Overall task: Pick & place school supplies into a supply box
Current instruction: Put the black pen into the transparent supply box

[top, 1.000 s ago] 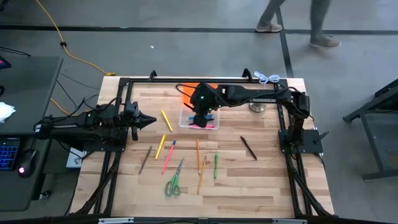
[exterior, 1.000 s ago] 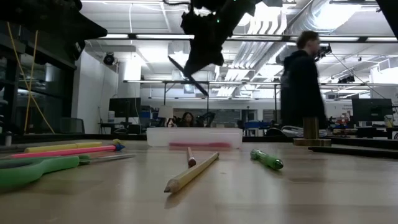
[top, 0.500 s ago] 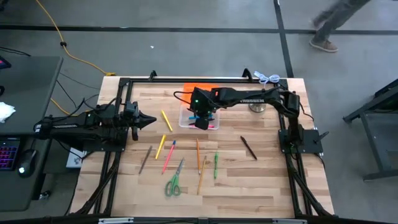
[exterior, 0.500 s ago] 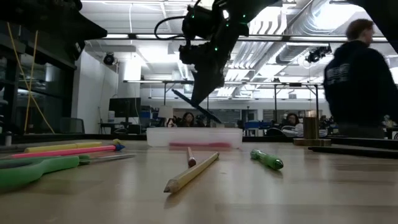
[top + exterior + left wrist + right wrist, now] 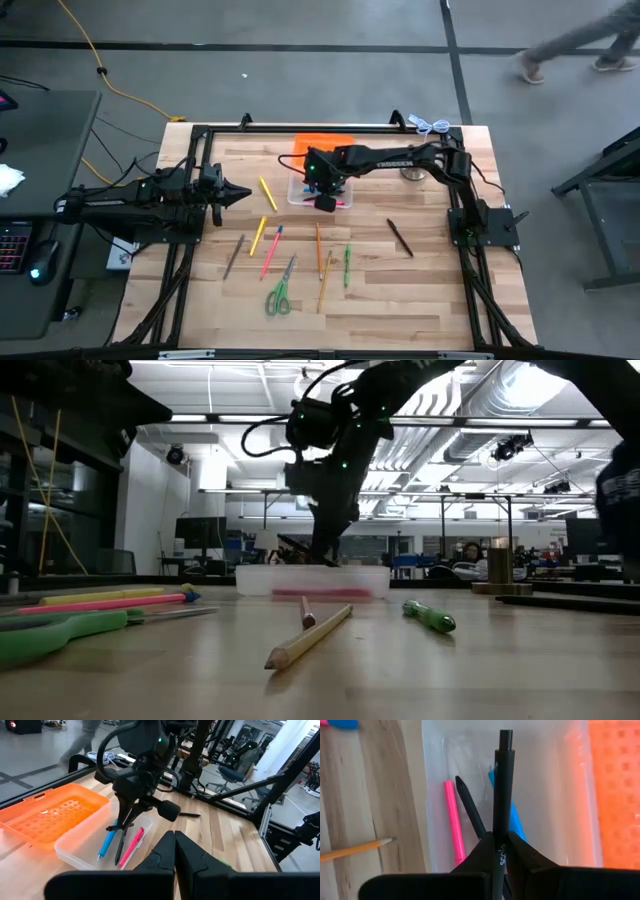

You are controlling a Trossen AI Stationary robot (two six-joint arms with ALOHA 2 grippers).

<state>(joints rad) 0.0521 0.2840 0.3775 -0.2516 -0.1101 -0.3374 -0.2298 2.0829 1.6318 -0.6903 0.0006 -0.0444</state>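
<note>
Pale wooden slatted desk [image 5: 420, 300] — most of the job is left, judging by what lies loose on it.

Clear rectangular plastic supply box [image 5: 296, 194] with its attached bright orange lid [image 5: 325, 143] flipped open sits at about 12 o'clock on the desk. Inside so far: a pink pen [image 5: 453, 821], a blue pen [image 5: 106, 842] and a dark pen [image 5: 470, 812], lying side by side on the bottom.

Right gripper [image 5: 502, 851] is over the box, jaws pinching a black pen [image 5: 502, 785] near its middle, the pen pointing down into the box. Not released yet — I'd count it as item four once it drops.

Left gripper [image 5: 174, 851] waits at about 9 o'clock, jaws pressed together, holding nothing.

Still on the desk, roughly centre toward 6 o'clock:
- green-handled scissors [image 5: 279, 296]
- two yellow pencils [image 5: 267, 192] [image 5: 258, 235]
- pink marker [image 5: 271, 251]
- two orange pencils [image 5: 319, 250] [image 5: 324, 282]
- green pen [image 5: 347, 266]
- grey pencil [image 5: 234, 255]
- dark brown pen [image 5: 400, 237], off at 3 o'clock

So three in, one going in, nine out. Small silvery metal bell-like object [image 5: 411, 172] just right of the box isn't a supply — leave it.
</note>
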